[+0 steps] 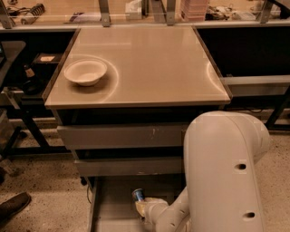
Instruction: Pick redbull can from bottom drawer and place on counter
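The redbull can (138,195), small, blue with a silver rim, is in the open bottom drawer (111,210) at the cabinet's foot. My gripper (144,206) reaches down into that drawer and is shut on the can, whose top sticks out just above the pale fingers. My big white arm (224,176) fills the lower right and hides the drawer's right part. The counter (145,54), a glossy beige cabinet top, lies above the drawers.
A white bowl (85,71) sits on the counter's left side. Two closed grey drawer fronts (122,136) are above the open drawer. A cluttered bench (136,9) runs along the back. Dark frames flank the cabinet; a shoe (11,206) is at lower left.
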Robot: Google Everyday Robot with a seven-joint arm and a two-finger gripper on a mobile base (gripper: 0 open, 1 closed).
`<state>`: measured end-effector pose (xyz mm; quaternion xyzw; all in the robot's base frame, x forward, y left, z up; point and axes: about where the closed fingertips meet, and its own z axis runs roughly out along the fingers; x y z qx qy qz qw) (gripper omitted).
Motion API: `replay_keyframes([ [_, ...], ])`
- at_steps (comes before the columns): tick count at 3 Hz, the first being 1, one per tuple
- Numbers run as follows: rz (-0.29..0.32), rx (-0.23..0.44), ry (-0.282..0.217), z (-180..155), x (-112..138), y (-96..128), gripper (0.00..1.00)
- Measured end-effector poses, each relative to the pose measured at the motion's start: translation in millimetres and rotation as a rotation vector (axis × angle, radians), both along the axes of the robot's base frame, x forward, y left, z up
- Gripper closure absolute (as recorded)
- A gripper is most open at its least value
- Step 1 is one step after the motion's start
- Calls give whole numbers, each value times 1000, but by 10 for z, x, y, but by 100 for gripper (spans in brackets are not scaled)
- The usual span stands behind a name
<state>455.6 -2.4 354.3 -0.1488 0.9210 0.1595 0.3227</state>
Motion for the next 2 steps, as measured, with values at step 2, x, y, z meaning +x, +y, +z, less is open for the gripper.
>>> replay_keyframes([
  [2, -17, -14, -31, 513, -44, -232, 100],
])
